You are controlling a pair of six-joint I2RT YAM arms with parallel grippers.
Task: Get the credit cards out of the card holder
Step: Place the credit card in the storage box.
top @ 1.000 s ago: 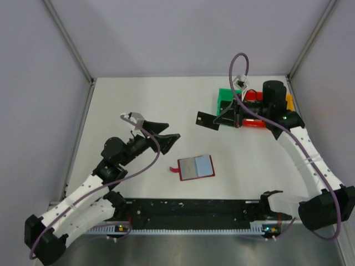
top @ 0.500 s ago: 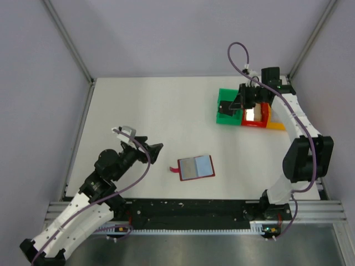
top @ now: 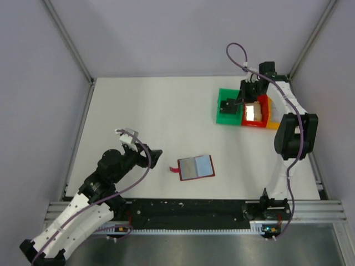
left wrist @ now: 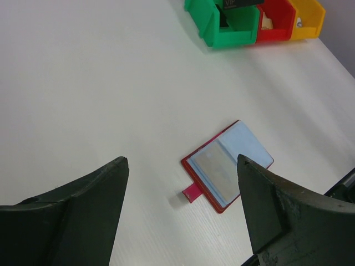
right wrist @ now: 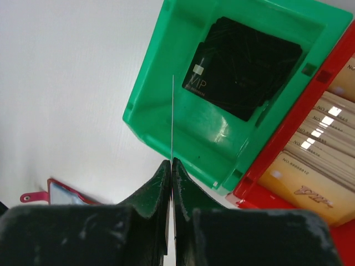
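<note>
Release comes next: my right jaws pinch, seemingly, a credit card (top: pixel 228 105) over the green bin (top: pixel 224 118). Left jaws gape empty.

Green bin (left wrist: pixel 233 37): far side of the white table (left wrist: pixel 111 83) — touching the red bin (left wrist: pixel 275 34).
Red bin: between both others.
Yellow bin (left wrist: pixel 310 26): right end.

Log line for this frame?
left gripper open, apart from card holder | right gripper shut on dark card over green bin | card holder open on table, pale cards inside
</note>
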